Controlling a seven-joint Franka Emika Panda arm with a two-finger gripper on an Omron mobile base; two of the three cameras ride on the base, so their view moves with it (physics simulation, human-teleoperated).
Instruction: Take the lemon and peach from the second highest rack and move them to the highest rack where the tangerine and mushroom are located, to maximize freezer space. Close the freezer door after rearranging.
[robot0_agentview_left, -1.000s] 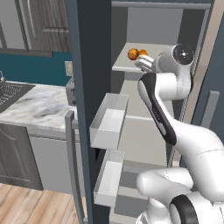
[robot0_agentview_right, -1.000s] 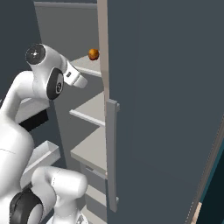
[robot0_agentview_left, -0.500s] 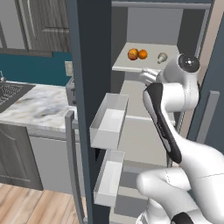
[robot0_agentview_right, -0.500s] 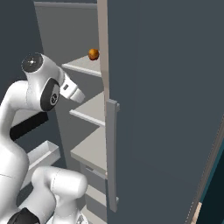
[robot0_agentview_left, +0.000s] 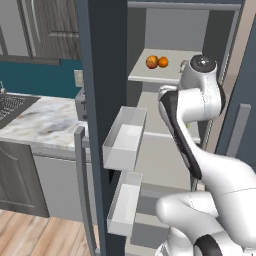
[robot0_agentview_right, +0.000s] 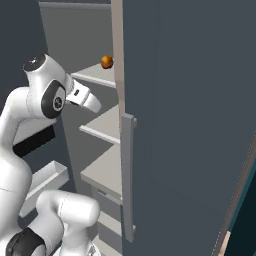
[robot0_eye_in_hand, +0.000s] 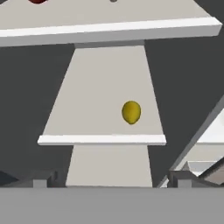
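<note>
A yellow lemon (robot0_eye_in_hand: 131, 112) lies near the front right of the second highest rack (robot0_eye_in_hand: 101, 139), straight ahead of my gripper (robot0_eye_in_hand: 111, 181). The gripper is open, with nothing between its fingertips (robot0_eye_in_hand: 43, 180), and hovers short of that rack's front edge. From the right base view the gripper (robot0_agentview_right: 94, 105) points into the freezer between the two upper racks. Two orange round fruits (robot0_agentview_left: 152, 62) (robot0_agentview_left: 163, 62) sit side by side on the highest rack (robot0_agentview_left: 145, 76); I cannot tell peach from tangerine. The mushroom (robot0_agentview_left: 183, 64) peeks out beside my arm.
The freezer door (robot0_agentview_left: 102, 90) stands open at the left, with two white door bins (robot0_agentview_left: 125, 137) (robot0_agentview_left: 124, 202) jutting toward the arm. The neighbouring tall door (robot0_agentview_right: 190, 110) with its handle (robot0_agentview_right: 127, 175) flanks the right side. A marble counter (robot0_agentview_left: 40, 120) lies beyond the open door.
The hand has drawn back from the highest rack and dropped lower, now facing the second rack. The fruits on the top rack have stayed put.
</note>
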